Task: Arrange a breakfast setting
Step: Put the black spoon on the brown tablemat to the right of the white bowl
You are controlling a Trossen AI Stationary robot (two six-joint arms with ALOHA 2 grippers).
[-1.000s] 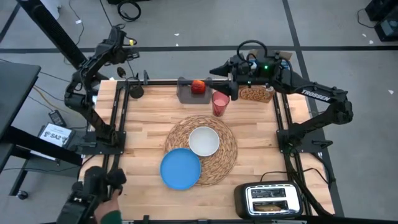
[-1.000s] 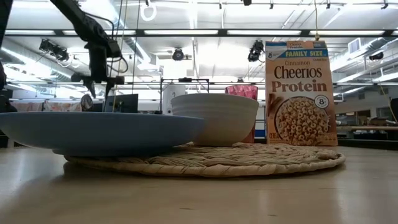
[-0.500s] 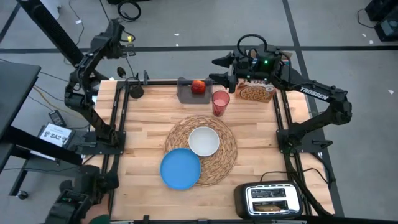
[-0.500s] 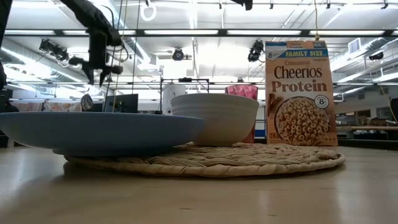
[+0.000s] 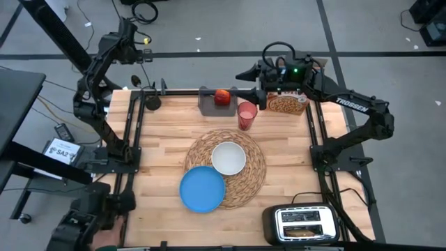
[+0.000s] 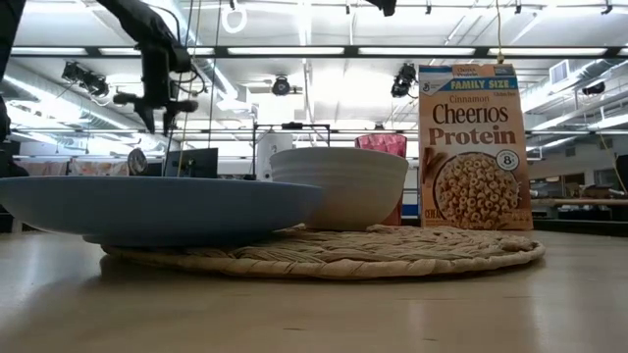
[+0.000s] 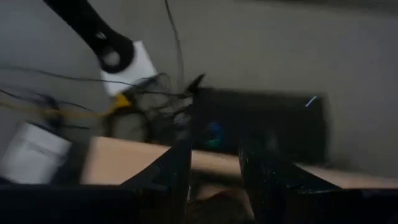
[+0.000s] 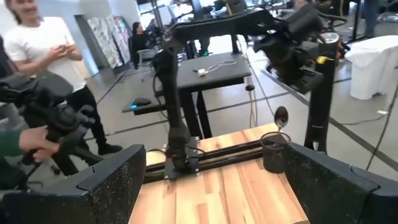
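Note:
My left gripper (image 5: 134,52) hangs open and empty, high over the table's far left corner, tilted downward. Below it a metal spoon (image 8: 281,117) stands in a dark cup (image 8: 273,152), bowl end up. My right gripper (image 8: 217,186) is wide open and level, above the far edge near the red apple (image 5: 222,97), which lies on the grey tray (image 5: 208,106). The white bowl (image 5: 228,157) sits on the straw placemat (image 5: 251,183). The blue plate (image 5: 203,188) overlaps the placemat's near left rim. The red cup (image 5: 246,115) and Cheerios box (image 6: 475,147) stand at the far side.
A black-and-silver toaster (image 5: 304,223) with a toast slice (image 5: 302,231) in a slot stands at the near right corner. A person in a white shirt (image 8: 37,43) stands beyond the table's left side, and a hand with a dark device (image 5: 90,216) shows at the near left.
My left gripper has risen from just over the spoon and cup to a higher spot above the far left corner, rolling a little as it went. The spoon has stayed in the cup.

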